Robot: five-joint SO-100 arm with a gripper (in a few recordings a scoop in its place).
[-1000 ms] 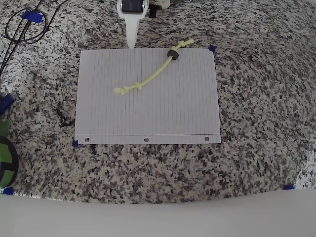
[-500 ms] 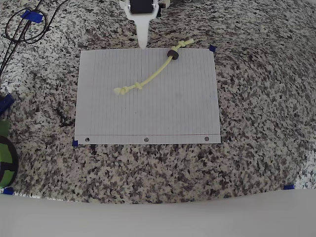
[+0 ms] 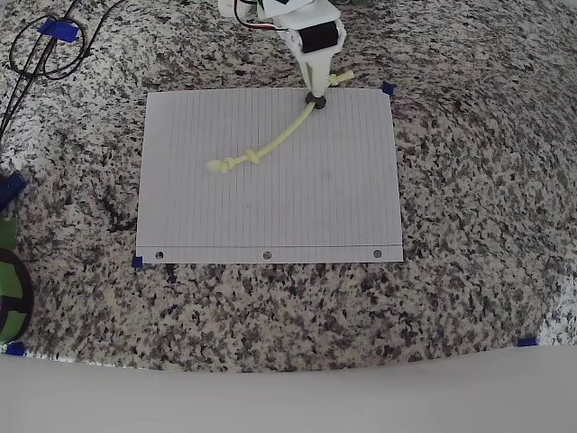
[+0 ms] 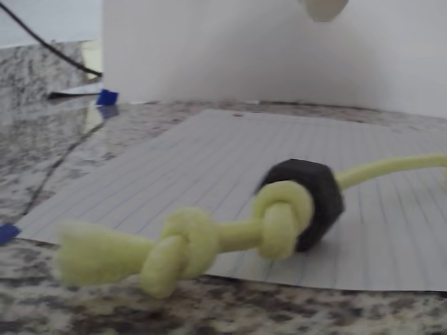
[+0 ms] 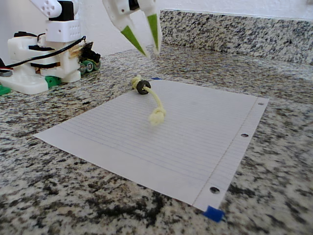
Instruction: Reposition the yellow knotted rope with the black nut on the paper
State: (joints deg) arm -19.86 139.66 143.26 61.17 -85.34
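The yellow knotted rope [image 3: 270,144] lies slantwise on the upper half of the paper [image 3: 270,207]. One knotted end rests mid-sheet and the other pokes past the top edge. The black nut [image 3: 315,99] sits on the rope just inside that top edge. My gripper [image 3: 317,88] hangs right above the nut. In the fixed view the gripper [image 5: 151,53] is open, its green-tipped fingers [image 5: 133,38] apart and well above the nut [image 5: 142,87], holding nothing. Close up in the wrist view are the nut [image 4: 314,199], the end knots of the rope [image 4: 181,244] and the paper [image 4: 209,160].
Black cables [image 3: 41,50] loop at the top left of the granite counter. A green and black object [image 3: 9,284] sits at the left edge. The arm's white base [image 5: 44,58] stands behind the sheet, and a granite backsplash [image 5: 234,32] runs along the back.
The gripper has swung right along the paper's top edge and now hangs over the black nut. Rope, nut and paper have not moved.
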